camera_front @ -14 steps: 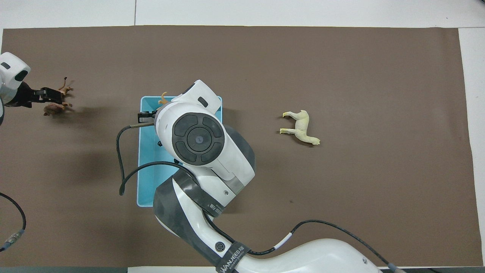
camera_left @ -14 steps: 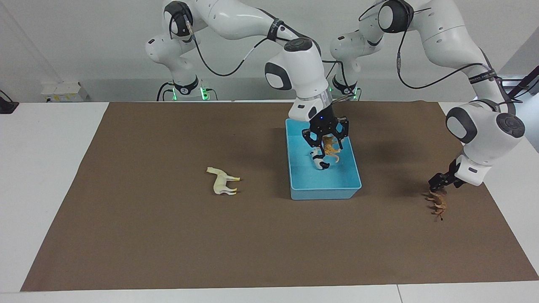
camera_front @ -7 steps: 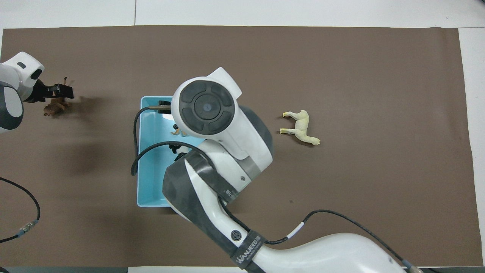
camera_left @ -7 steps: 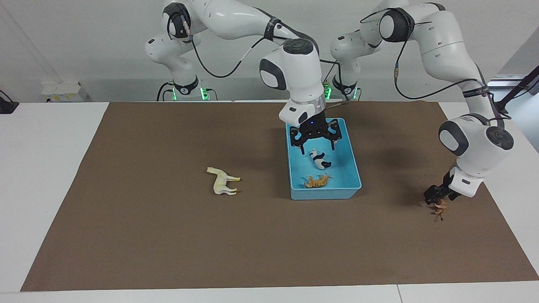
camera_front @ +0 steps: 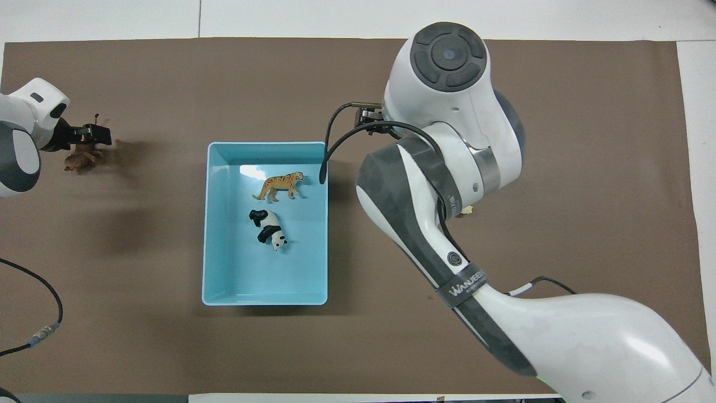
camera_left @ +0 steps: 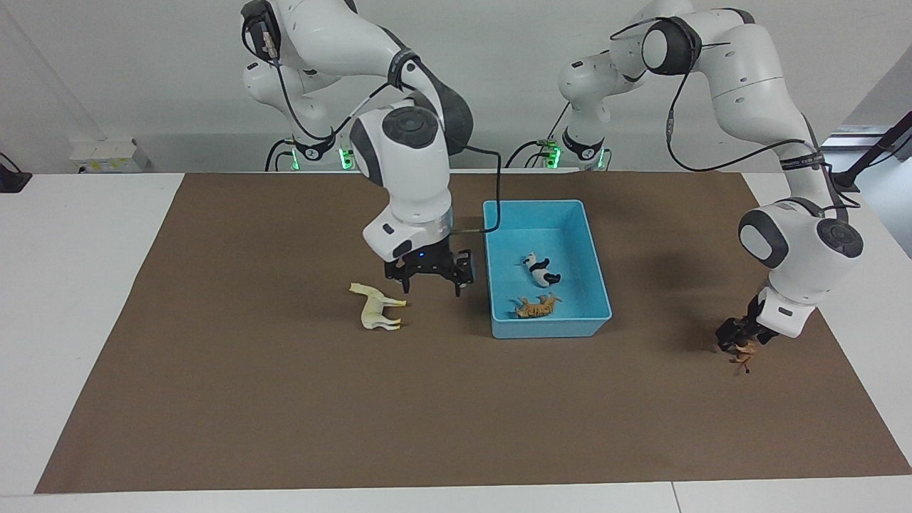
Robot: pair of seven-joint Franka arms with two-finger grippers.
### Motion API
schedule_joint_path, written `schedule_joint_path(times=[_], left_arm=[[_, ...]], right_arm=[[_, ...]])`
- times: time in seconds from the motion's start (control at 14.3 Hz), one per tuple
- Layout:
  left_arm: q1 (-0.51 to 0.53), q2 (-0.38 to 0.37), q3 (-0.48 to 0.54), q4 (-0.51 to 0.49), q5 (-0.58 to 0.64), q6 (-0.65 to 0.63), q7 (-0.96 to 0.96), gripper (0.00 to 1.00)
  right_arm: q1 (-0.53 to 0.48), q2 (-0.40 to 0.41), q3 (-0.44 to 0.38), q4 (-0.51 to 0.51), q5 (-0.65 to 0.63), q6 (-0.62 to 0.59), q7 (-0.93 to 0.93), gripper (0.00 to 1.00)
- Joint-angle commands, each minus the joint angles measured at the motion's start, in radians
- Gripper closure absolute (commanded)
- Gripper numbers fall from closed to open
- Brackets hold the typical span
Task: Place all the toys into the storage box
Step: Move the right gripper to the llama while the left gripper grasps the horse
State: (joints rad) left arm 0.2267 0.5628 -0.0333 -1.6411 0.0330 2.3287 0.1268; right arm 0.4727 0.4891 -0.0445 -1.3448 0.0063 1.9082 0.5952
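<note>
Right gripper has left the storage box since half a second ago; it hangs high over the brown mat, between the box and the horse, fingers spread wide and empty. From above its wrist covers nearly all of the horse, only a pale tip showing at.

Tiger lies on its side in the box, at the end farther from the robots. Panda lies in the box too, nearer the robots than the tiger, the two apart. Both sit where they were half a second ago. Overhead view confirms: tiger, panda, box walls around both.

Horse lies on its side on the mat, toward the right arm's end of the surface, beside the box but not touching it.

Left gripper is down at the lion, toward the left arm's end of the mat, well apart from the box. Fingers sit at the figurine; cannot tell whether they are closed on it. Overhead: gripper, lion partly under it.
</note>
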Motion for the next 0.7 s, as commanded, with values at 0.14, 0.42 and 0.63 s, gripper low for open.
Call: schedule_joint_path(times=[0.14, 0.42, 0.63], left_arm=[[-0.009, 0.020, 0.006, -0.003, -0.022, 0.024, 0.004, 0.01], [-0.006, 0.020, 0.006, 0.003, -0.028, -0.008, -0.001, 0.65], [-0.026, 0.022, 0.007, 0.046, -0.067, -0.102, -0.006, 0.80]], right_arm=[[-0.074, -0.158, 0.012, -0.434, -0.048, 0.248, -0.020, 0.00], [-0.089, -0.150, 0.011, -0.496, -0.051, 0.276, -0.072, 0.00], [-0.094, -0.149, 0.011, -0.550, -0.054, 0.336, -0.101, 0.00]])
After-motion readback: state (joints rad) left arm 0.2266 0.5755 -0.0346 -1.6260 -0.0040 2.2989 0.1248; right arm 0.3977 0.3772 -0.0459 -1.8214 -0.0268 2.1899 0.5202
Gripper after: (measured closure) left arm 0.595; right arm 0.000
